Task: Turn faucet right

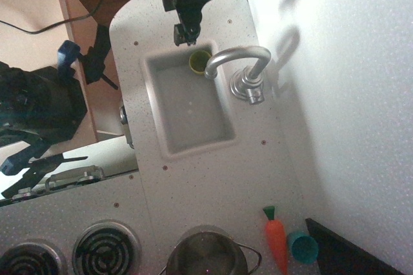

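The shiny silver faucet [240, 63] arches its gooseneck spout over the sink [193, 142] (round chrome base beside it). The gripper [185, 35] hangs nearby; whether its fingers are parted, I cannot tell.

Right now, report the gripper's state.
Gripper: above the sink's far edge near the faucet, holding nothing visible; open or closed cannot be told.

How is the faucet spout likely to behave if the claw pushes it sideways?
The faucet looks like rigid metal, so it probably won't flex. Its round base suggests it swivels rather than tips. The glossy curved spout may let the claw slide off.
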Controlling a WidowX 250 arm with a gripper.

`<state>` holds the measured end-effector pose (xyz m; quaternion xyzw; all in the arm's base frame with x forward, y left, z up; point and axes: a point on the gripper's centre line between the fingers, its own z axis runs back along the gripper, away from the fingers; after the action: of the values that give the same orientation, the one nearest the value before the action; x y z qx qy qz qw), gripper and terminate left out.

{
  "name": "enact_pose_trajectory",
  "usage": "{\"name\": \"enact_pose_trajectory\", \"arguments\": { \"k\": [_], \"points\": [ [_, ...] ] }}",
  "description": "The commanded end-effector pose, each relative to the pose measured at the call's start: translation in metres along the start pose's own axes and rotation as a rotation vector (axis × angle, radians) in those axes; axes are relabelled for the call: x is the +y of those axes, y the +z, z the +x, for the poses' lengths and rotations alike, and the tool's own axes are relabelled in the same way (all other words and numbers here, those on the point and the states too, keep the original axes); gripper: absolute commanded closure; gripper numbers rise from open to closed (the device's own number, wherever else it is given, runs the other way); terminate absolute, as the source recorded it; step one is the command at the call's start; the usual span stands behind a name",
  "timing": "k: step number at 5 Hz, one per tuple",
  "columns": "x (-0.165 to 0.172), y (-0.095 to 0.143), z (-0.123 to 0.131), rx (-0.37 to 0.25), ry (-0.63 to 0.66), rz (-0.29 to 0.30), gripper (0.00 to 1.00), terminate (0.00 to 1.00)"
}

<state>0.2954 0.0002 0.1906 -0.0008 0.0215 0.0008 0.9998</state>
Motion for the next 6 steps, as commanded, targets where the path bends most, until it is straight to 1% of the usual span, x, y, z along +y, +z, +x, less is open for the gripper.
{"name": "enact_pose_trajectory", "arguments": {
  "k": [1, 2, 3, 4, 5, 6],
  "points": [
    [0.000, 0.000, 0.000, 0.000, 0.000, 0.000, 0.00, 0.00],
    [0.012, -0.023, 0.019, 0.022, -0.014, 0.019, 0.00, 0.00],
    [0.015, -0.017, 0.031, -0.013, 0.008, 0.114, 0.00, 0.00],
    [0.011, -0.010, 0.040, -0.091, -0.022, 0.080, 0.00, 0.00],
    [-0.018, 0.006, 0.041, -0.167, -0.098, -0.034, 0.00, 0.00],
    [-0.050, 0.015, 0.041, -0.199, -0.150, -0.087, 0.00, 0.00]
  ]
}}
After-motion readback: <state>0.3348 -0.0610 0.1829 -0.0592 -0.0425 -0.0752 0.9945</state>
